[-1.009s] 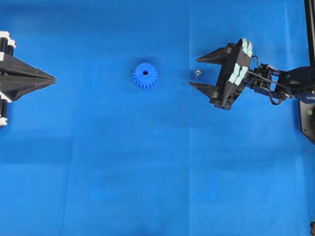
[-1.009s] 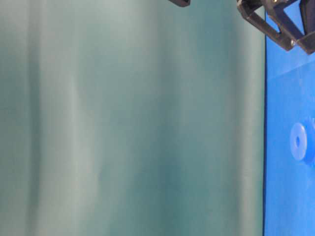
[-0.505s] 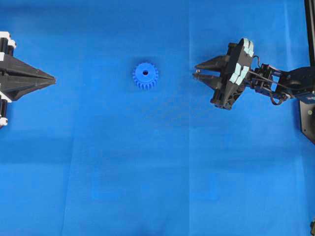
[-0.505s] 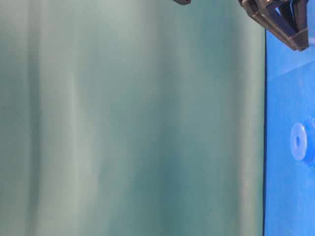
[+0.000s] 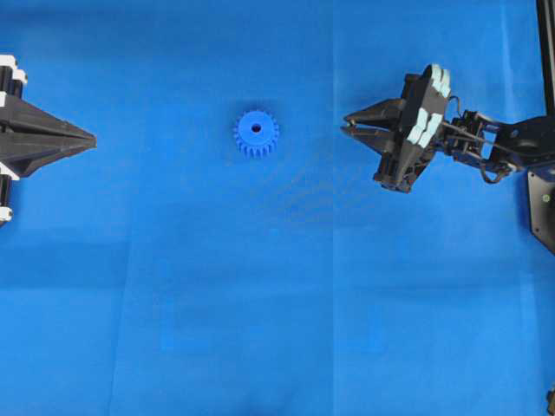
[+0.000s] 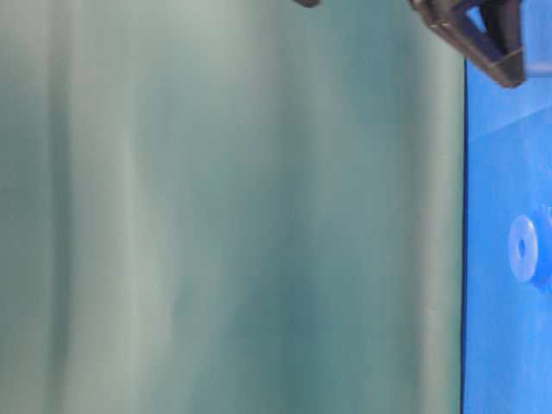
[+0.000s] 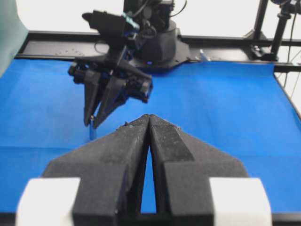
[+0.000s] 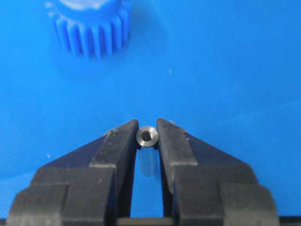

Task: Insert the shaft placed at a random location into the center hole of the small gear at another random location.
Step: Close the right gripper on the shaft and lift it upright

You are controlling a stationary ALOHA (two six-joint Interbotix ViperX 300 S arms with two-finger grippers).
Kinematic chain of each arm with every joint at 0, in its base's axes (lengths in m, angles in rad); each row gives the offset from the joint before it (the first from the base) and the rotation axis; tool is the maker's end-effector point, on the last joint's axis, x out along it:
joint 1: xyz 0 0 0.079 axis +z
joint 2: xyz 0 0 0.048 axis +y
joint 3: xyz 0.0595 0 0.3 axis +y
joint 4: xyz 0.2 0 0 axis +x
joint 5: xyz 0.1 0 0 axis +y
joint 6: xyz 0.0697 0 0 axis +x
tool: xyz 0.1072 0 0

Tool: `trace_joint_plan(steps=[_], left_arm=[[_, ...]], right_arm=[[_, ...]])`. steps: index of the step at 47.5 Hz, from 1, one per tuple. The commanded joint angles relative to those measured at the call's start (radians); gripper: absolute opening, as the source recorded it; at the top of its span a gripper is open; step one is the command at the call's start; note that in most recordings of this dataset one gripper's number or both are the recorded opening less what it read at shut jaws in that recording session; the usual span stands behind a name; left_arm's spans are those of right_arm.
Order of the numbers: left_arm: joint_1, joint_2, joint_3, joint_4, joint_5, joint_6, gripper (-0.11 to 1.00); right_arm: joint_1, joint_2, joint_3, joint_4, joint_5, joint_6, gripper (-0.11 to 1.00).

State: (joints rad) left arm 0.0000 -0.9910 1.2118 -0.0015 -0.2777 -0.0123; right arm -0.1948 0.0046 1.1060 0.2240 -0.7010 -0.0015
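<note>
Fingers of the right gripper (image 8: 147, 141) are drawn narrow around the shaft (image 8: 147, 155), a small silvery-grey pin pinched between the two black tips; its ring-like end, with a dark recess at the middle, faces the right wrist camera at the centre of that view. In the overhead view this gripper (image 5: 347, 127) sits in the upper right of the frame, its tips pointing left toward the small gear (image 5: 256, 133), which lies flat on the blue counter (image 5: 277, 303) just left of centre in the upper half, well apart from the tips. The gear is bright blue with a toothed rim and a round dark center hole (image 5: 256, 128). The left gripper (image 7: 149, 123), at the left edge of the overhead view, has its fingers pressed together with nothing between them. Judged from these views, the pick-up of the shaft appears done; carrying it across to the gear, lining it up over the hole and pushing it in are not yet done.
</note>
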Motion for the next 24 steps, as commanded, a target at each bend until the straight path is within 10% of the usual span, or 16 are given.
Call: trace_joint_plan(steps=[1, 24], left_arm=[[0.002, -0.002, -0.011, 0.0, -0.003, -0.002, 0.0], [0.003, -0.005, -0.011, 0.0, 0.008, -0.003, 0.0]], right_arm=[[-0.002, -0.086, -0.014, 0.002, 0.051, -0.005, 0.03], [-0.009, -0.239, -0.067, 0.002, 0.241, -0.044, 0.03]])
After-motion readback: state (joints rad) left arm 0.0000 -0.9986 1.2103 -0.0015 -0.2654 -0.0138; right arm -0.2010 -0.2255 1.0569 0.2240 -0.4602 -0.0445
